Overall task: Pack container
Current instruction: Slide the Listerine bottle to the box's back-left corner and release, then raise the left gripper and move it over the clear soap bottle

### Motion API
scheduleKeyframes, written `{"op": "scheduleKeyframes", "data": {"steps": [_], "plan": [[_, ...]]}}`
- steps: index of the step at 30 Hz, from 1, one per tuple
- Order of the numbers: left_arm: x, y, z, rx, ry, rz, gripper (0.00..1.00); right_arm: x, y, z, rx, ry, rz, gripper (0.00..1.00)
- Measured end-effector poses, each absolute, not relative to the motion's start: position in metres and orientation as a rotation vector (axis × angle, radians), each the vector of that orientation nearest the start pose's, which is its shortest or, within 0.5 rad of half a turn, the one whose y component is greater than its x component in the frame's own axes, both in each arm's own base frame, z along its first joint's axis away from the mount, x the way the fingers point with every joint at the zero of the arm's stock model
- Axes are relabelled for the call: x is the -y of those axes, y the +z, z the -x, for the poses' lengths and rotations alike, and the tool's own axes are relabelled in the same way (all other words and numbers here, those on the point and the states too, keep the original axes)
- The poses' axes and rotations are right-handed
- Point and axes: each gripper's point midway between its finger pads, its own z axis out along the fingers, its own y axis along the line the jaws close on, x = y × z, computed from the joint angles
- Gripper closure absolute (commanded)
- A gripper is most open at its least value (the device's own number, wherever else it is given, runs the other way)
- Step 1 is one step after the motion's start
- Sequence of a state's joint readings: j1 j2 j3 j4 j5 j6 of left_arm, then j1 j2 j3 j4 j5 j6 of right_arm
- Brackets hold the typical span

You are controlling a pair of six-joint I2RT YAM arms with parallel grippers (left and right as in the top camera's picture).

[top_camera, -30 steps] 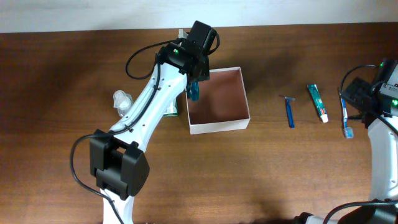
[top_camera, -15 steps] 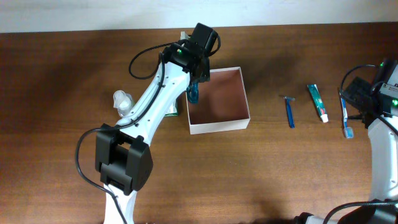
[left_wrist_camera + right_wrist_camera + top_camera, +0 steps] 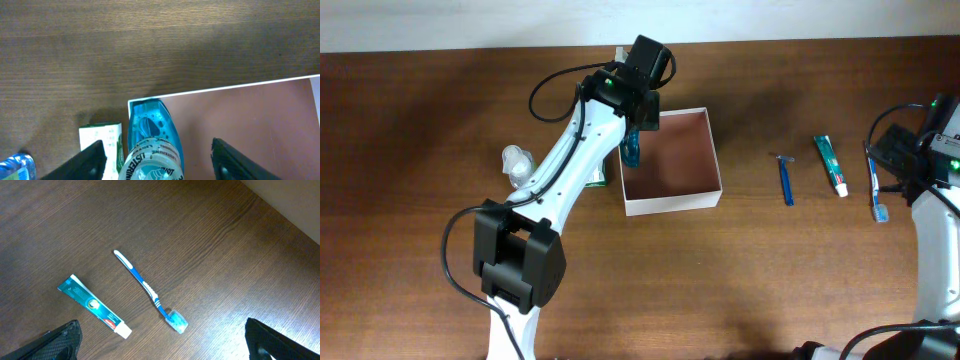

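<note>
My left gripper [image 3: 158, 144] holds its fingers [image 3: 92, 162] spread, with a blue mouthwash bottle [image 3: 152, 145] between them and a clear gap on either side, so I pinch nothing. One finger hangs outside the white wall. Just beside it lies a green-and-white carton [image 3: 102, 140], and further out that way a blue-labelled item [image 3: 12, 167] I cannot make out. From overhead, a clear plastic piece [image 3: 517, 160] lies further out still on the table [image 3: 150, 45]. The container [image 3: 225, 89] sits right under me: its corner is just ahead of my fingertips with the bottle's blue end tucked into it, and its reddish-brown floor spreads beneath my other finger and beyond. My right gripper [image 3: 161, 324] is well apart from the box, its fingers [image 3: 62, 340] wide open over wood with nothing between them. Ahead of them lie a blue toothbrush [image 3: 150, 292] and, beside it, a teal toothpaste tube [image 3: 95, 306] — a blue razor [image 3: 786, 180] lies between those and the container.
</note>
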State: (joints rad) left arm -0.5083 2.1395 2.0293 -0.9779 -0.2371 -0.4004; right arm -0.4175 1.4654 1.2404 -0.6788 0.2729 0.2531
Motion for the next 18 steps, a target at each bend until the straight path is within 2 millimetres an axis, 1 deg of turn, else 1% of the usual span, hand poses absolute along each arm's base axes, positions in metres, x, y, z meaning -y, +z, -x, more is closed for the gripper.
{"op": "scheduleKeyframes", "data": {"steps": [3,5,6,7,8,9,12,14,16,18], "plan": [[0.221,0.160,-0.481,-2.590,-0.005,-0.092,0.19,0.202,0.192,-0.340,-2.293,-0.408,-0.924,0.01],[0.224,0.170,-0.484,-2.567,-0.012,-0.112,0.15,0.202,0.192,-0.340,-2.294,-0.408,-0.923,0.02],[0.225,0.180,-0.487,-2.548,-0.020,-0.118,0.13,0.202,0.192,-0.340,-2.293,-0.408,-0.924,0.02],[0.226,0.189,-0.488,-2.533,-0.028,-0.122,0.13,0.202,0.192,-0.340,-2.293,-0.408,-0.923,0.01],[0.226,0.198,-0.489,-2.521,-0.034,-0.123,0.05,0.202,0.192,-0.340,-2.294,-0.408,-0.924,0.01],[0.227,0.211,-0.490,-2.503,-0.043,-0.124,0.02,0.202,0.192,-0.340,-2.293,-0.408,-0.923,0.02],[0.225,0.250,-0.488,-2.458,-0.064,-0.122,0.01,0.202,0.192,-0.340,-2.293,-0.408,-0.924,0.01],[0.219,0.273,-0.483,-2.440,-0.073,-0.113,0.01,0.202,0.192,-0.340,-2.293,-0.409,-0.924,0.01],[0.208,0.287,-0.473,-2.455,-0.055,-0.105,0.01,0.202,0.192,-0.340,-2.293,-0.408,-0.923,0.02],[0.190,0.295,-0.461,-2.488,-0.020,-0.089,0.01,0.202,0.192,-0.340,-2.293,-0.408,-0.923,0.01]]}}
